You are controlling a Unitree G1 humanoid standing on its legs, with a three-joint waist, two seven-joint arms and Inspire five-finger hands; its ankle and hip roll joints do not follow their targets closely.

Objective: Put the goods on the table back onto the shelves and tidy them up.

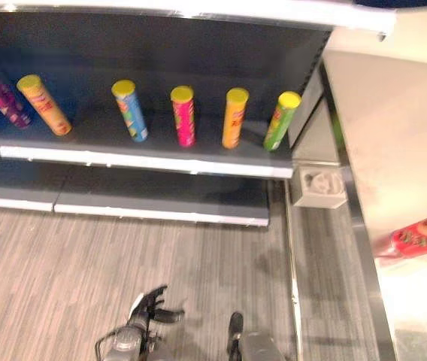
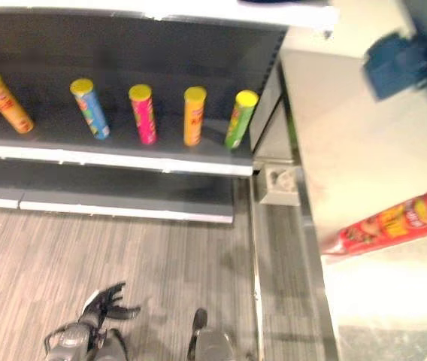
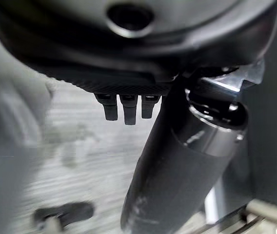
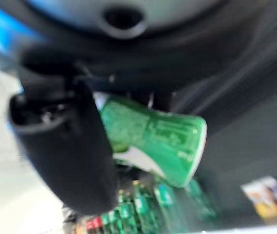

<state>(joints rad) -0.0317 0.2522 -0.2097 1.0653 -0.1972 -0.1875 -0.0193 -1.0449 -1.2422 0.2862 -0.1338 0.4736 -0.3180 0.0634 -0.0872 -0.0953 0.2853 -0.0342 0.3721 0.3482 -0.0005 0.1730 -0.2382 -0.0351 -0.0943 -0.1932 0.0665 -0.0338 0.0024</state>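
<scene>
**Red canister lies off to your right; the right hand is the nearer one**

Start with what is closest. Your left hand (image 1: 150, 305) hangs low over the wood-grain floor (image 1: 63, 271) with its fingers (image 3: 124, 111) loose and spread, holding nothing. Your right hand (image 1: 234, 329) is raised high at the upper right, far from it. In the right wrist view a green can (image 4: 153, 141) sits close against that hand's thumb, though the view is smeared. The hand grips the can.

The piece still to put away is the red canister (image 2: 391, 222). It lies on its side on the pale table (image 1: 394, 120), off to your right and well apart from both hands. Its long axis runs across the tabletop, with the yellow lid at the far right and the base toward the table's steel edge nearest you. I judge that a reach from the right side should meet its flank crosswise.

Farther off, the dark shelf (image 1: 198, 154) carries a row of upright canisters (image 1: 183, 116) with gaps between them.
</scene>
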